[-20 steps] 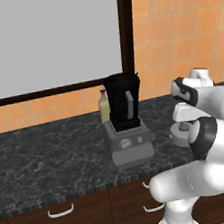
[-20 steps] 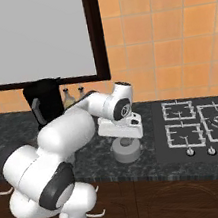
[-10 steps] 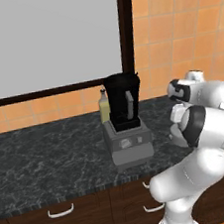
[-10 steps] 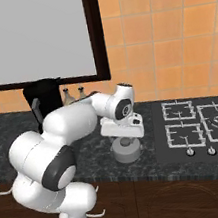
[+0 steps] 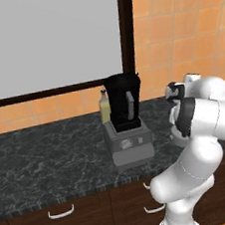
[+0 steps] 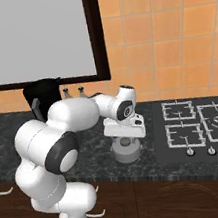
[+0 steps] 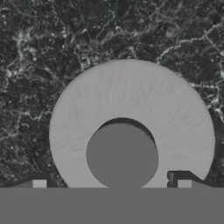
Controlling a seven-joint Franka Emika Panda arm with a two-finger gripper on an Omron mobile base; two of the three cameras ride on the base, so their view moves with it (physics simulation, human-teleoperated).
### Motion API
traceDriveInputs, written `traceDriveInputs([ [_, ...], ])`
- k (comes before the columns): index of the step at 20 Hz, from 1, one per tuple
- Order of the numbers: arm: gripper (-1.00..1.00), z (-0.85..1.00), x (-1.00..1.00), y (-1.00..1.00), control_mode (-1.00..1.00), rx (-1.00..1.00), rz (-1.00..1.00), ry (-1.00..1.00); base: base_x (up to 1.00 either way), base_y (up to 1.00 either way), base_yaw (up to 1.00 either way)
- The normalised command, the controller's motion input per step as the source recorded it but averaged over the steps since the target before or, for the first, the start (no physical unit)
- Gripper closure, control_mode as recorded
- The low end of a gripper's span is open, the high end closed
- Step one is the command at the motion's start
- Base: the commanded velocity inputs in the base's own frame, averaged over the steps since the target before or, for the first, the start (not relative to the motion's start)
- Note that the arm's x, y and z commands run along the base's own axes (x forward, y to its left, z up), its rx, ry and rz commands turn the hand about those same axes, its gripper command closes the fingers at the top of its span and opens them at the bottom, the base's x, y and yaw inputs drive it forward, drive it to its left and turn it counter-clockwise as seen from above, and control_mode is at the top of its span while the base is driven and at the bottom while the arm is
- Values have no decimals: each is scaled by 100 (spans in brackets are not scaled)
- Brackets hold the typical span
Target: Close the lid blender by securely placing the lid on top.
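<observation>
Lid (image 6: 127, 151) lies flat on the dark marbled worktop (image 6: 93, 152) in the right base view, just left of the hob (image 6: 200, 125), with the gripper (image 6: 125, 137) hanging directly above it, jaws spread wide and holding nothing. In the left base view the blender (image 5: 127, 120) stands uncovered on the worktop, a yellowish bottle (image 5: 104, 108) just behind it, well apart from the arm at the right. In the hand view the lid sits close below, its darker knob (image 7: 121, 156) between the two fingertips (image 7: 39, 183).
</observation>
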Motion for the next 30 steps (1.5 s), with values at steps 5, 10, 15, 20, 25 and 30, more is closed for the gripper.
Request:
traceDriveInputs([
  [5,-100,-21,18,-5,-100,0,0,1,0,0,0],
  [10,-100,-21,5,0,-100,0,0,1,0,0,0],
  [15,100,-47,-40,16,-100,-6,0,0,0,0,0],
  [20,100,-58,-51,19,-100,-1,1,0,0,0,0],
  [25,100,-28,-71,25,-100,0,3,-6,0,0,0],
  [30,100,7,-59,35,-100,0,0,-4,0,0,0],
])
